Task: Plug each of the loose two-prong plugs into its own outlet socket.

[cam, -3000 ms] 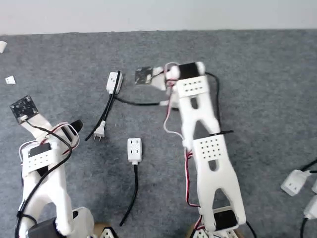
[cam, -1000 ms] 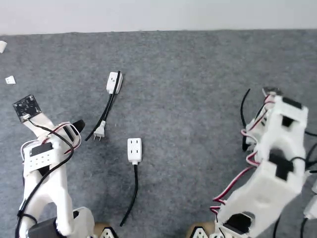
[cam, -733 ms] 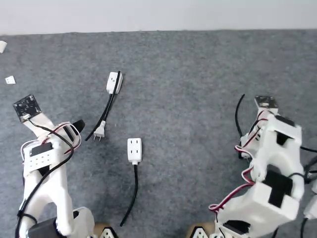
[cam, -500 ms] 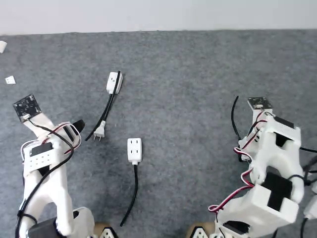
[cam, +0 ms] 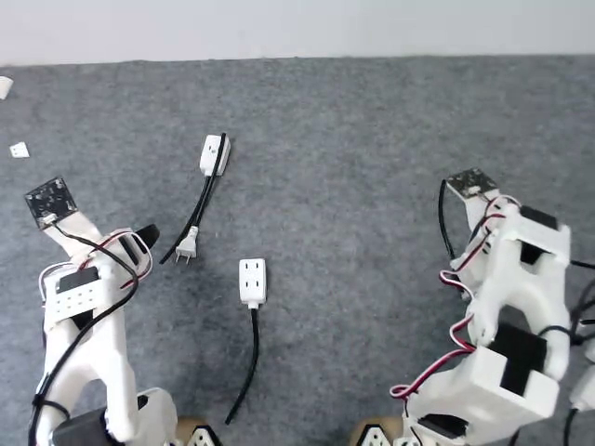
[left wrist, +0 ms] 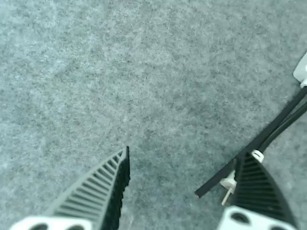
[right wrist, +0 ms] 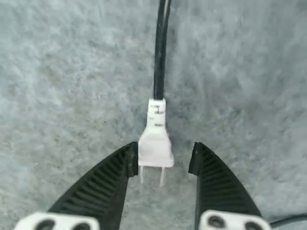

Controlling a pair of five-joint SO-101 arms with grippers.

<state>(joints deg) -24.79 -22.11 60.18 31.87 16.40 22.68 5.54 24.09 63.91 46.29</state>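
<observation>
A white two-prong plug (right wrist: 155, 141) on a black cable (right wrist: 160, 48) lies on the grey carpet between the fingers of my right gripper (right wrist: 164, 148). That gripper is open, with a gap beside the plug on one side. My right arm (cam: 507, 279) stands folded at the right side of the high view. A second white plug (cam: 187, 248) lies left of centre, its cable running to a white socket (cam: 214, 153). A white outlet block (cam: 252, 280) lies just right of it. My left gripper (left wrist: 185, 153) is open, with that plug (left wrist: 228, 184) beside one finger (left wrist: 256, 184).
Grey carpet covers the table up to a pale wall at the back. Another white plug piece (cam: 583, 390) lies at the right edge. Small white scraps (cam: 19, 149) sit at the far left. The outlet block's black cable (cam: 249, 362) runs toward the front edge.
My right arm has swung from the centre back, by the socket, over to the right side and folded back. Over the last second it shifted only slightly. My left arm has stayed still.
</observation>
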